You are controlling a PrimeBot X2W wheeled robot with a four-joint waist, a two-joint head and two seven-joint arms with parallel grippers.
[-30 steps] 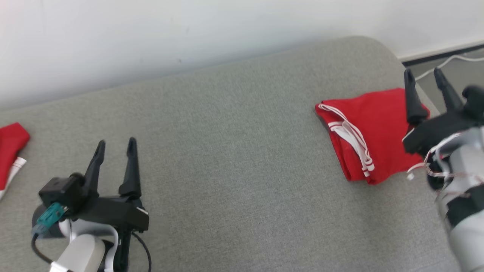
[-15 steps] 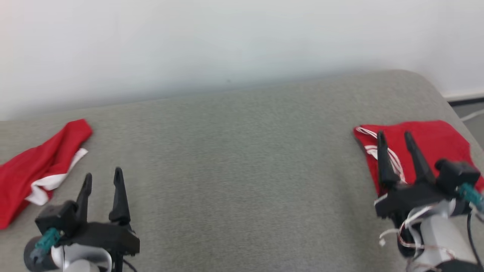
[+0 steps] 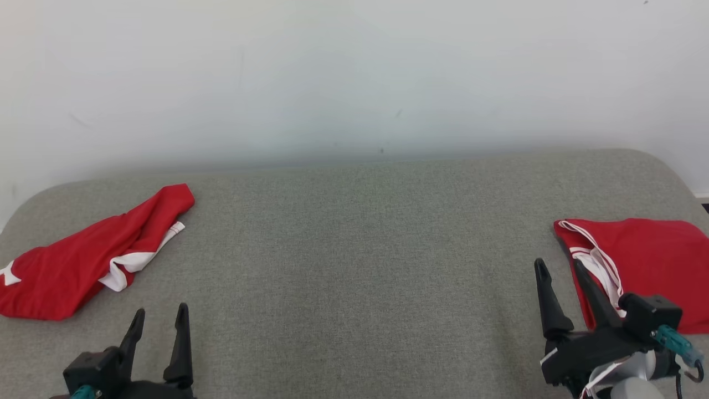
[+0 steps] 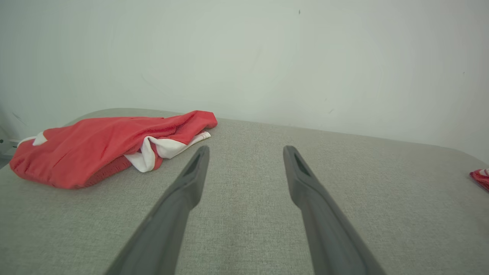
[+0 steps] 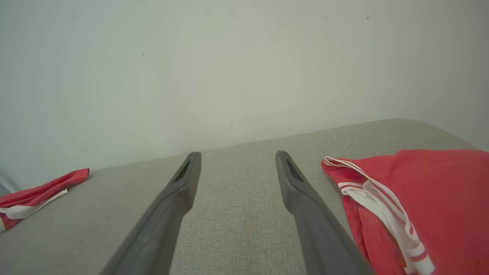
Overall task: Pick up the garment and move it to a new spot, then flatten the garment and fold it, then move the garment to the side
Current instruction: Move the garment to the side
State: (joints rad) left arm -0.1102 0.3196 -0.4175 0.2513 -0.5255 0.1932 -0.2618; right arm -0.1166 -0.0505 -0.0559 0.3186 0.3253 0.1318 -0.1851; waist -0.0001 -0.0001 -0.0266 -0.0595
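Observation:
A crumpled red garment with white trim (image 3: pixel 94 260) lies at the far left of the grey padded surface (image 3: pixel 354 249); it also appears in the left wrist view (image 4: pixel 95 147) and the right wrist view (image 5: pixel 34 196). A second red garment (image 3: pixel 648 260), folded flat with white stripes, lies at the far right (image 5: pixel 428 198). My left gripper (image 3: pixel 160 311) is open and empty, hovering near the front edge, to the right of the crumpled garment (image 4: pixel 246 149). My right gripper (image 3: pixel 558 265) is open and empty, beside the folded garment's left edge (image 5: pixel 237 154).
A plain white wall (image 3: pixel 354 77) rises directly behind the surface. The surface has rounded corners at far left and far right. A wide stretch of bare grey fabric runs between the two garments.
The head camera has swung, bringing the crumpled garment at the left fully into view. Both grippers sit lower in the picture, and the right one has drawn back off the folded garment. Both stay open.

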